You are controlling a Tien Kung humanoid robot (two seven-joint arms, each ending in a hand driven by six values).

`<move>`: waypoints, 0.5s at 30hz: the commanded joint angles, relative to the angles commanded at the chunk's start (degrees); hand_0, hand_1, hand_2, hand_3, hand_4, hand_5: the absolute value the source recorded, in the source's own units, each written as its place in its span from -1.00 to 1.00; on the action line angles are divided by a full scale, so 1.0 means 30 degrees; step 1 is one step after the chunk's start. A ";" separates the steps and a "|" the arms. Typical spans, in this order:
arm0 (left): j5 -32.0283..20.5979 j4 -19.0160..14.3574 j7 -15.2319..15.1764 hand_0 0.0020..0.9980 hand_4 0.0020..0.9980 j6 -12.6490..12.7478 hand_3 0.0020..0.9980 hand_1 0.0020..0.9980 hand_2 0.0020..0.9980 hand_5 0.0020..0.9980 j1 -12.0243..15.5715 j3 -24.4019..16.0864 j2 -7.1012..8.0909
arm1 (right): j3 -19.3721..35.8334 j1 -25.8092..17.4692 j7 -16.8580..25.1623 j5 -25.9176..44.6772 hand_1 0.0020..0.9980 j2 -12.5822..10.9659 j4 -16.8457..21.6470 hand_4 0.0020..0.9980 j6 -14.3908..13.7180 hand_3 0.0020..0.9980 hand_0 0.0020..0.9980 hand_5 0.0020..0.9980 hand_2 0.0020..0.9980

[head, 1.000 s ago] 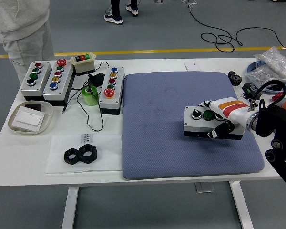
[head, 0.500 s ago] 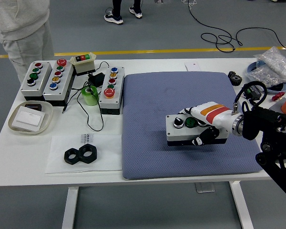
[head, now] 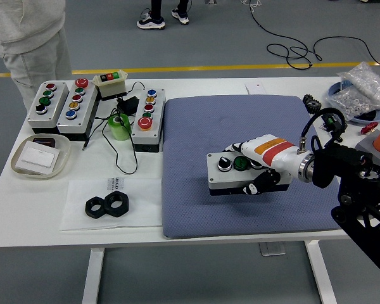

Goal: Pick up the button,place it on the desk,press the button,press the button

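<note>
**Button box held over the mat**

On the table [head: 44, 196] we note a blue mat [head: 196, 139]. Over its centre sits the button box [head: 231, 172], apparently just lifted. The right hand [head: 266, 166] grasps its right end, fingers wrapped around.

Grey floor [head: 228, 38], yellow line [head: 240, 66]

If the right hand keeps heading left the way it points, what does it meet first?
Mostly bare blue mat. Past its left edge, probably the paper sheet with the black nuts. The right hand carries the button box. Height unclear.
</note>
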 joint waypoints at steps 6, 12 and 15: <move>-0.0171 0.0000 -0.0041 0.49 0.11 0.0018 0.59 0.82 0.91 1.00 -0.0052 0.0169 -0.0034 | -0.0008 -0.0249 0.0036 -0.0008 -0.71 0.0284 -0.0414 -0.15 -0.0122 -0.32 -0.71 -1.00 -0.59; -0.0216 0.0000 -0.0048 0.49 0.11 0.0016 0.58 0.82 0.91 1.00 -0.0069 0.0215 -0.0074 | -0.0228 -0.0562 0.0019 0.0167 -0.71 0.0538 -0.0494 -0.14 -0.0195 -0.32 -0.71 -1.00 -0.59; -0.0298 0.0000 -0.0063 0.49 0.11 0.0029 0.58 0.82 0.91 1.00 -0.0103 0.0311 -0.0104 | -0.0414 -0.0605 0.0017 0.0128 -0.71 0.0509 -0.0548 -0.14 -0.0251 -0.32 -0.71 -1.00 -0.59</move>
